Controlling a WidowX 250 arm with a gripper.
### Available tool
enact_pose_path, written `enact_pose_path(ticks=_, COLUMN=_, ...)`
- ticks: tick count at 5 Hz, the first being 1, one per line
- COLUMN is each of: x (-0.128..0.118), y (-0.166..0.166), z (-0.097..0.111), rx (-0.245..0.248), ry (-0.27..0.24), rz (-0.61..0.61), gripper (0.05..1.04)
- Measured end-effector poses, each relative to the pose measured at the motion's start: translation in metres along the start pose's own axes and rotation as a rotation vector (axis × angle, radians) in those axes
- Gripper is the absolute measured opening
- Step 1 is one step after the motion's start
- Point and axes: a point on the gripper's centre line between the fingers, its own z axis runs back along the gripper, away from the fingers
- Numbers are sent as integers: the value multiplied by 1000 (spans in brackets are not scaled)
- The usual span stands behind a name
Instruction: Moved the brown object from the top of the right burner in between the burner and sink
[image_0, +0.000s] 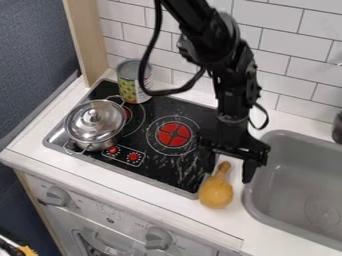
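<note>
- Brown object (216, 193): one, pear-shaped, with a slim neck and a rounded body. It lay on the white counter (180, 206) between the stove (152, 172) and the sink (286, 135), its rounded end close beside the stove's edge.
- Long axis of same: ran from the counter's front toward the tiled wall (274, 40), slanting slightly to the picture's right at the far end. Neck pointed up the picture, toward the wall; broad end faced the front.
- Gripper (230, 168): one, black, hung over the neck end. Its fingers were released and stood well apart, one on either side of the neck.
- Pot (94, 123): metal, lidded, with two side handles, set on the stove's left side.
- Can (133, 82): tall, with a patterned label, upright at the stove's far left corner.
- Burner (174, 134): red at its centre, between pot and gripper.
</note>
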Motion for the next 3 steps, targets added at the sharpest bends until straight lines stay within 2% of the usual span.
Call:
enact_pose_path(ticks=2, x=5, y=-2, z=42, rx=-23, ry=-50, rz=-52, gripper=1002)
enact_pose_path(ticks=3, x=6, y=-2, z=43, rx=-23, ry=-53, rz=-54, gripper=1001)
